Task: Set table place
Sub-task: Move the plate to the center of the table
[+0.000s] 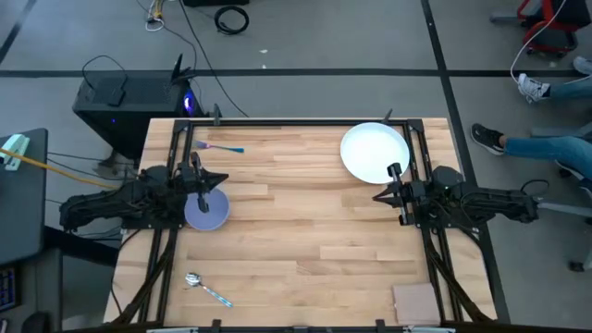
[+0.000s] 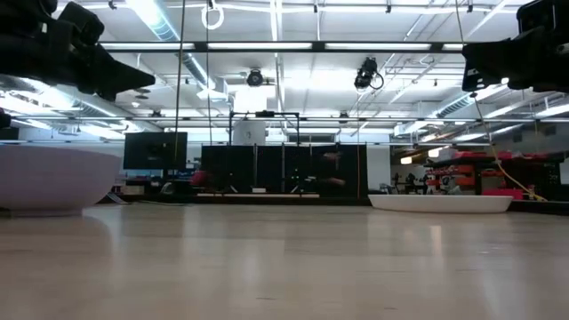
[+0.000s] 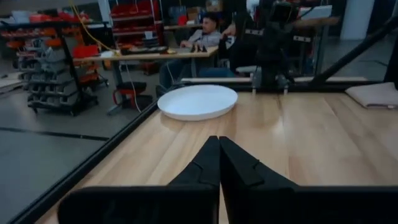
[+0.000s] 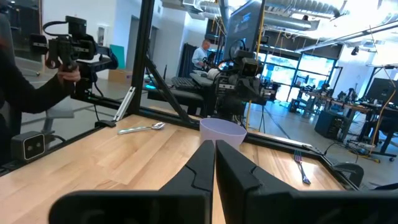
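The left tool (image 1: 205,177) hovered clenched and empty over the lavender bowl (image 1: 206,212). The right tool (image 1: 392,186), also clenched, hung beside the white plate (image 1: 374,153). Fork (image 1: 218,146) and spoon (image 1: 205,289) lay well apart on the desk (image 1: 314,231).

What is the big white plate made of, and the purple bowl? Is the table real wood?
The plate looks like smooth plastic or glazed ceramic: plain white with a soft sheen; I can't tell which. The bowl looks like matte lavender plastic, though that's a guess. The table does look like wood: pale planks with visible grain and joints.
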Action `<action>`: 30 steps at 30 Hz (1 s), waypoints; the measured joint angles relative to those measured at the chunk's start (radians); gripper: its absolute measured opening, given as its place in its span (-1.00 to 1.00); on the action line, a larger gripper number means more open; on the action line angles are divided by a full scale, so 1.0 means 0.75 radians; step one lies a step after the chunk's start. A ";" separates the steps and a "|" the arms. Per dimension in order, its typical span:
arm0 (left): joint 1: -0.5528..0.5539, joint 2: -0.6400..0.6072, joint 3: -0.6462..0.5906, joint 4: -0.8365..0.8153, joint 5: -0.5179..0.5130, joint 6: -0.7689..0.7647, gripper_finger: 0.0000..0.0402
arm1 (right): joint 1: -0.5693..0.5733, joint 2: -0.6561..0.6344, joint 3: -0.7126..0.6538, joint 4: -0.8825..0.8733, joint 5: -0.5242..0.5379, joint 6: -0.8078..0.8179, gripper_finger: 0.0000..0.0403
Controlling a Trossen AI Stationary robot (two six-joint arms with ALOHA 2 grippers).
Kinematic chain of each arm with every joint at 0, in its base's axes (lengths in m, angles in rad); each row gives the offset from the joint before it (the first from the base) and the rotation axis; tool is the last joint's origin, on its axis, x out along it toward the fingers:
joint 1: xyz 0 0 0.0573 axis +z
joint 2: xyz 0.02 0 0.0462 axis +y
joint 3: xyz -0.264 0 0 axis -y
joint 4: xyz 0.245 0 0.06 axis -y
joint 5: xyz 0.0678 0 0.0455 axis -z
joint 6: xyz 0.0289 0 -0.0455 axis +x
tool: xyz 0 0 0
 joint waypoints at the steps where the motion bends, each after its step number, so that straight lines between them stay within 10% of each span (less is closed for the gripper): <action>1: 0.000 0.023 0.018 -0.005 0.000 -0.001 -0.97 | 0.000 0.000 0.000 0.000 0.000 0.000 -0.89; 30: -0.001 0.937 0.486 0.032 -0.046 -0.115 -0.94 | -0.003 0.000 0.000 0.040 0.014 0.133 -0.89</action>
